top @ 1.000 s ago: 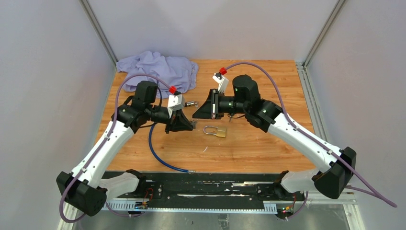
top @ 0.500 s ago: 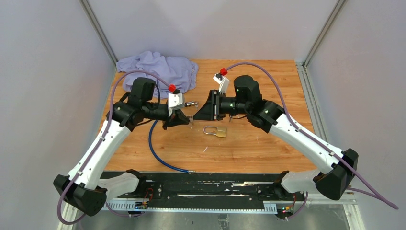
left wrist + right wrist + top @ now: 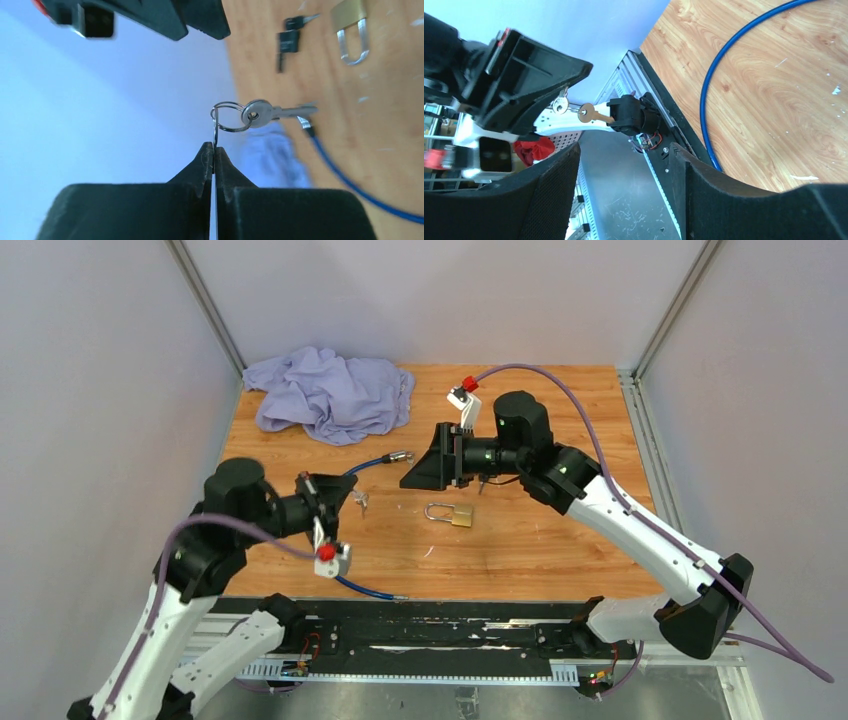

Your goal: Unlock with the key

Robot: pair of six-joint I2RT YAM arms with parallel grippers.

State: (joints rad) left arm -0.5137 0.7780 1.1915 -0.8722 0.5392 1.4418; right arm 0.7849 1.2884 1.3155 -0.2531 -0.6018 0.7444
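The left hand [image 3: 345, 498] points toward 3 o'clock, its fingertips pinched together on the key ring [image 3: 215, 131]. The right hand [image 3: 415, 472] points toward 9 o'clock, fingers spread wide.

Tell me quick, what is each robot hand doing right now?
Left gripper: closed, pinching the thin silver key ring with a silver metal key dangling from it.
Right gripper: open, holding nothing.

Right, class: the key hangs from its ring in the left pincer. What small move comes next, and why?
Probably bring the right pincer to the hanging key and close on it to take it over. That pincer is open and empty, the padlock lies loose on the table, and the left pincer grips only the ring, so the key dangles.
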